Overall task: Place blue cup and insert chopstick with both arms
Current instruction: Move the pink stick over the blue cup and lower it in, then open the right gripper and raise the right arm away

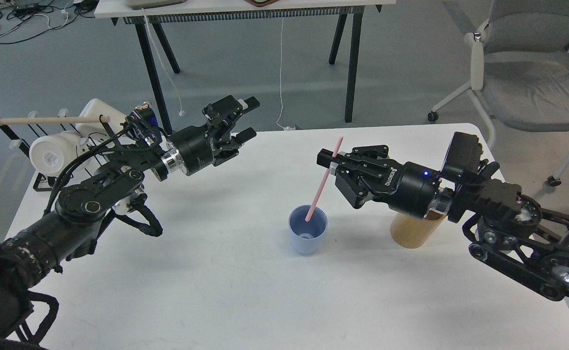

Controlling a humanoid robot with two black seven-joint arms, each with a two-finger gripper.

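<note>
A light blue cup (307,236) stands upright on the white table (245,291) at the middle. My right gripper (332,164) is shut on a pink chopstick (324,179), held tilted above and right of the cup. The chopstick's lower tip sits at the cup's mouth. My left gripper (243,119) is open and empty, high above the table's far left edge, well away from the cup.
A wooden cylinder holder (410,233) stands right of the cup, partly hidden by my right arm. A black rack with white cups (53,150) and a wooden rod stands at the far left. A grey chair (532,82) is behind the table on the right.
</note>
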